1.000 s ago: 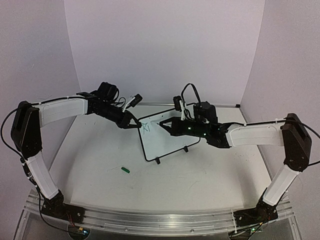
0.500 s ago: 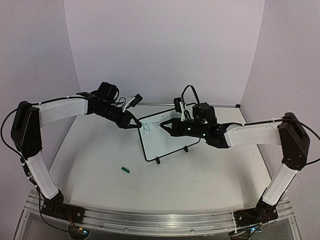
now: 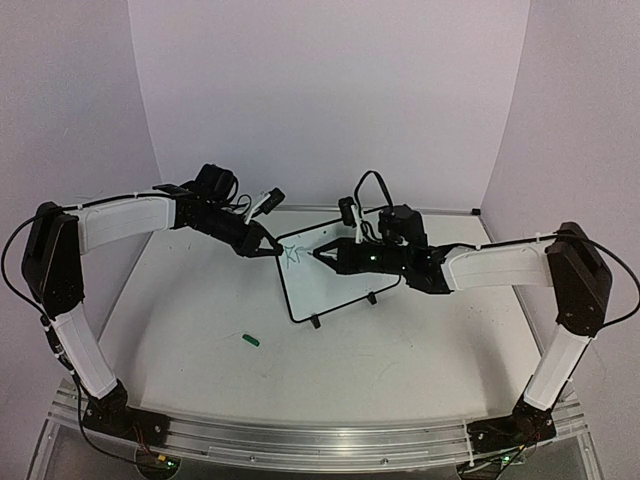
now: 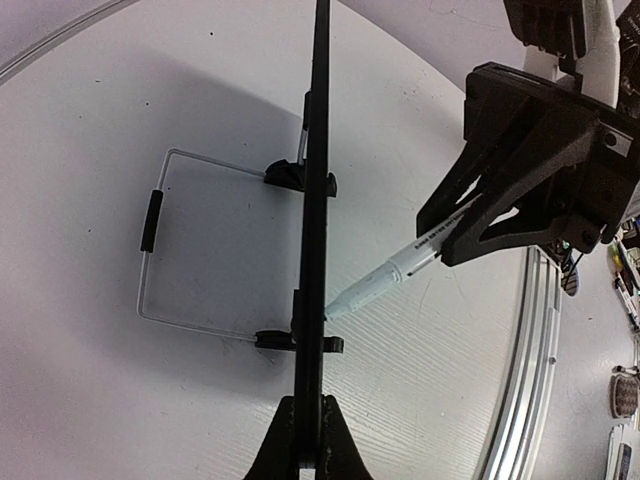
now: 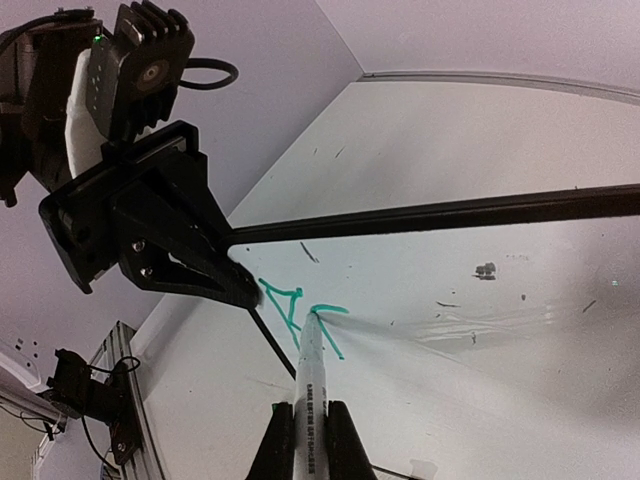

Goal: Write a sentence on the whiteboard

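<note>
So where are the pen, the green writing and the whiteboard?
pen (image 5: 312,392): right wrist view, white barrel.
green writing (image 5: 283,303): right wrist view, first letter's strokes.
whiteboard (image 3: 335,292): top external view, bare white face.

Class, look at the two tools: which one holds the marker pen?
The right tool grips the marker against the whiteboard; the left tool only clamps the board's frame edge.

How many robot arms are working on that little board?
2 arms. The left gripper clamps the whiteboard at its far-left corner; the right gripper holds a marker, tip on the board.
</note>
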